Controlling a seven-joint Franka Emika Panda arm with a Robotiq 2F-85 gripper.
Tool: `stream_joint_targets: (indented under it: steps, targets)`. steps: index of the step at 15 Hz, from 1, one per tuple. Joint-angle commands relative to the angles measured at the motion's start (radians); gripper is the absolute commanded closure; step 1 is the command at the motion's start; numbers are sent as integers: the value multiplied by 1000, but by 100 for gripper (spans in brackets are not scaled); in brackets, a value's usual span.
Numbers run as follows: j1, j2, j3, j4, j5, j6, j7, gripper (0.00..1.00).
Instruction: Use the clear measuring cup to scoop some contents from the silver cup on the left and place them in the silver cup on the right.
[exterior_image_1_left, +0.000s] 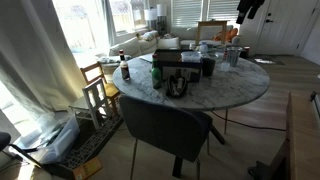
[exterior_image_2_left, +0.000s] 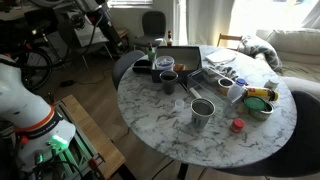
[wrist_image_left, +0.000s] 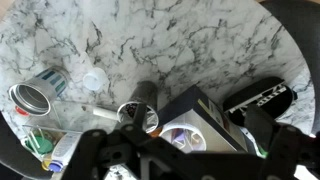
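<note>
While the claw (wrist_image_left: 185, 160) is hanging well above the surface (wrist_image_left: 150, 40), it is standing released, with its fingers spread wide and nothing between them. It is pointing almost straight down, so the wrist view is taking in much of the marble top from overhead.

Closest beneath the fingertips, the nearer silver cup (wrist_image_left: 140, 108) is standing just beside a dark tray (wrist_image_left: 200, 118). Further out, the clear measuring cup (wrist_image_left: 93, 80) is sitting on bare marble, touching nothing. Beyond it, the farther silver cup (wrist_image_left: 35, 97) is standing near the rim. In an exterior view the measuring cup (exterior_image_2_left: 190, 90) is lying between the two silver cups.

To my eye the measuring cup is looking like thin, stiff plastic. It is likely very light when empty, and smooth enough to skate or tip if a finger is nudging it before both are closing. I am judging the handle to be the best place to take hold, but it is too small here to make out clearly. Failing that, a gentle pinch across the wall near the rim is looking workable, and squeezing hard is risking popping it out.

As for the arm (exterior_image_2_left: 20, 90), its white lower part is showing at the edge of an exterior view. The upper links are running out of frame, so I am guessing it is arching up and over the surface.
</note>
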Motion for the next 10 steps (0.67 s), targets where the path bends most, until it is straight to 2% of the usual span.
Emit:
stream_joint_targets:
  steps: [1,7,10]
  targets:
    - [6,1,-6,1,-5,-2,3,0]
    - [6,2,-6,1,-5,-2,3,0]
    - [-91,74,74,1,-137,-23,129,0]
